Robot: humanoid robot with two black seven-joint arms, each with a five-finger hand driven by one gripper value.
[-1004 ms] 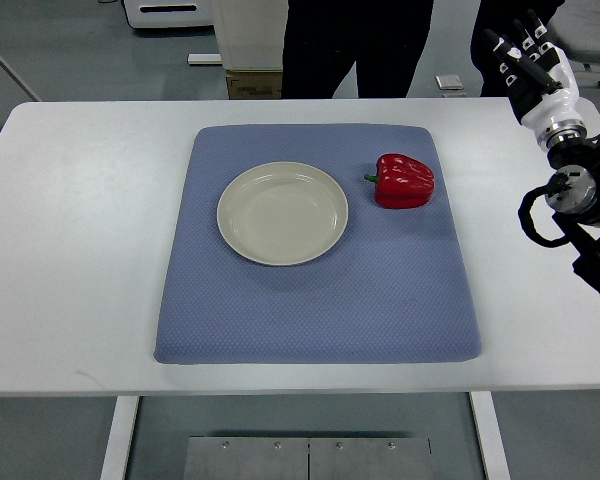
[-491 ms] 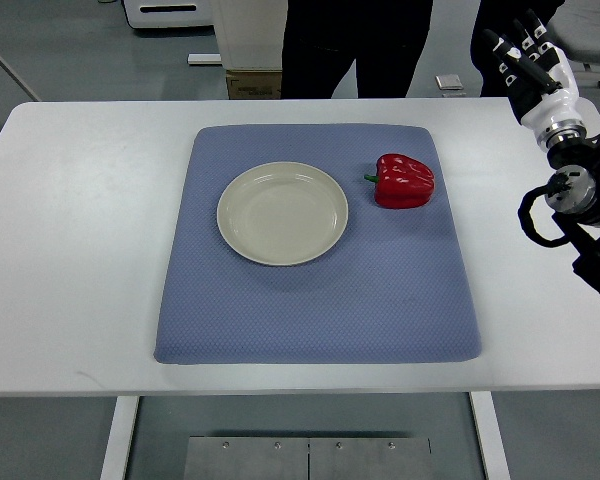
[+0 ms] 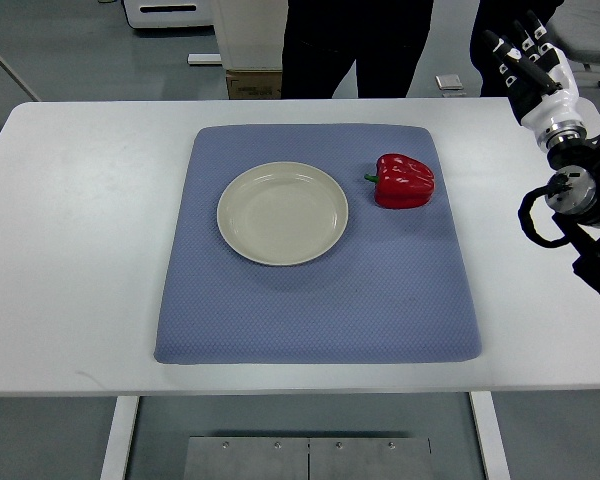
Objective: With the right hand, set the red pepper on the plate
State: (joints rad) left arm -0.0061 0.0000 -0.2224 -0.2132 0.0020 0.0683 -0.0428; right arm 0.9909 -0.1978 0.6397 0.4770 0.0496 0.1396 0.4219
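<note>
A glossy red pepper (image 3: 404, 180) with a green stem lies on the blue mat (image 3: 320, 300), just right of a round cream plate (image 3: 282, 212) that holds nothing. My right hand (image 3: 521, 57) is raised at the far right corner of the table, well away from the pepper, fingers straight and spread, holding nothing. Its arm runs down the picture's right edge. No left arm shows.
The mat lies on a white table (image 3: 70, 250). A person in dark trousers (image 3: 355, 45) stands behind the far edge. A cardboard box (image 3: 253, 82) sits on the floor there, and a small grey object (image 3: 450, 82) lies near the far table edge.
</note>
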